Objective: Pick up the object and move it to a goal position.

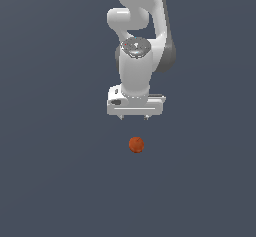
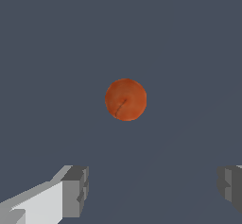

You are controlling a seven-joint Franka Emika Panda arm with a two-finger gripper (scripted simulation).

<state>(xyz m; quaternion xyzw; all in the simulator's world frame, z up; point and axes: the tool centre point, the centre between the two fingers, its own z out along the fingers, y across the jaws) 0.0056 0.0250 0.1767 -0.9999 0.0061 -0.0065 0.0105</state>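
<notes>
One orange-red ball (image 1: 136,144) sits on the plain dark floor (image 1: 50,181), just clear of the white gripper (image 1: 134,117), whose fingers (image 2: 75,190) are spread wide apart. No writing visible anywhere.

No legible markings found in either view.

I am checking every surface in both views and am finding no text, label, brand, number or sign that I can read. The white arm (image 1: 136,76) is showing no lettering or logo on its casing, the ball (image 2: 125,99) is carrying only a faint darker seam line and no print, and the gripper (image 2: 151,190) fingers (image 2: 75,190) are appearing plain grey and white. The dark grey ground (image 1: 50,181) is bearing no marks that I am able to make out.
</notes>
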